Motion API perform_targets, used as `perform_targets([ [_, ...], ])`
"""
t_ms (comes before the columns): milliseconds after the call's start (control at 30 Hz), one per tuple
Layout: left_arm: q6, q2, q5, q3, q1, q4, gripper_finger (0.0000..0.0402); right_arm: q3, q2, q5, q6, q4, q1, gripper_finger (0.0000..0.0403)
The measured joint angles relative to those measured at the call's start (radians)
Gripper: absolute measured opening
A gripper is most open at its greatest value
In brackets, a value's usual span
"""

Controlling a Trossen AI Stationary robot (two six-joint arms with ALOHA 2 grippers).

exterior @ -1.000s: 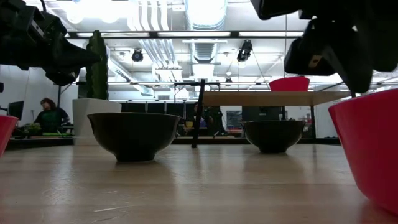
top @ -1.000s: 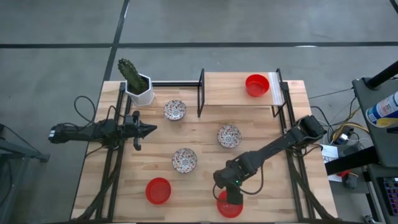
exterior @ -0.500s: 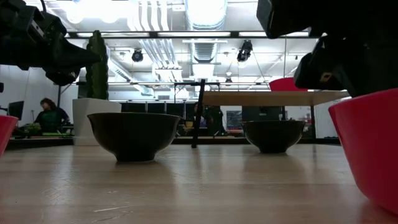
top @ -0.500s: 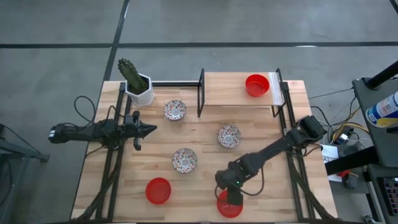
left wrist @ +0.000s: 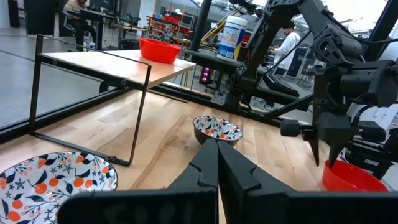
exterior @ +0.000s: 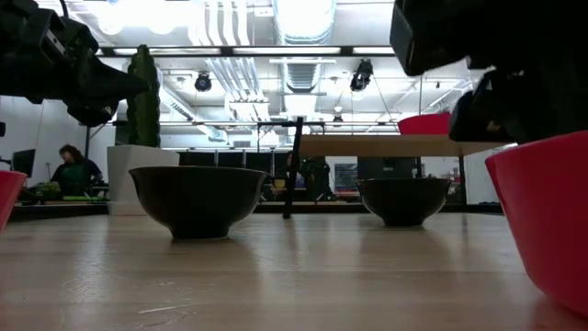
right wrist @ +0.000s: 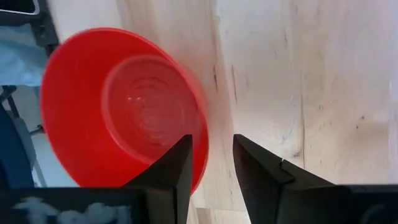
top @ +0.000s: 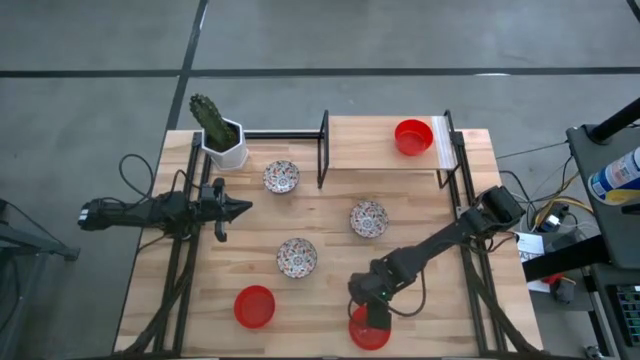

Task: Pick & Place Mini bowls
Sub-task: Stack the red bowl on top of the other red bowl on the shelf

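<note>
We find the glossy red plastic mini bowl [top: 370, 332] at the table's near edge, right of centre, with the right gripper [right wrist: 211, 165] directly above it, its fingers spread and straddling the bowl's rim, not yet closed on it. We judge the task barely begun: one red bowl [top: 412, 137] already sits on the raised wooden shelf [top: 360, 150] at the far right, while two more red bowls [top: 254, 306] and three white floral-patterned bowls [top: 297, 257] wait on the table. The left gripper [left wrist: 217, 168] hovers at the left side, its fingers pressed together, near the white hexagonal cactus pot [top: 226, 148].
</note>
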State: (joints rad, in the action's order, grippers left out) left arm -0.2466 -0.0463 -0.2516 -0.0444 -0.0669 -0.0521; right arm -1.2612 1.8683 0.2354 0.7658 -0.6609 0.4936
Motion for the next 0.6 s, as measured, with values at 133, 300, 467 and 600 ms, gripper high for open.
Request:
perform_targets([
  [133, 0.0, 0.0, 0.0, 0.0, 0.0, 0.0, 0.0, 0.021, 0.0, -0.001, 0.061, 0.024, 0.003, 0.0111],
  [300, 0.0, 0.0, 0.0, 0.0, 0.0, 0.0, 0.0, 0.026, 0.0, -0.003, 0.099, 0.024, 0.007, 0.0103],
  [467, 0.0, 0.0, 0.0, 0.0, 0.0, 0.0, 0.0, 0.026, 0.0, -0.003, 0.099, 0.029, 0.007, 0.0081],
  [600, 0.0, 0.0, 0.0, 0.0, 0.0, 0.0, 0.0, 0.032, 0.0, -0.002, 0.127, 0.04, 0.006, 0.0057],
])
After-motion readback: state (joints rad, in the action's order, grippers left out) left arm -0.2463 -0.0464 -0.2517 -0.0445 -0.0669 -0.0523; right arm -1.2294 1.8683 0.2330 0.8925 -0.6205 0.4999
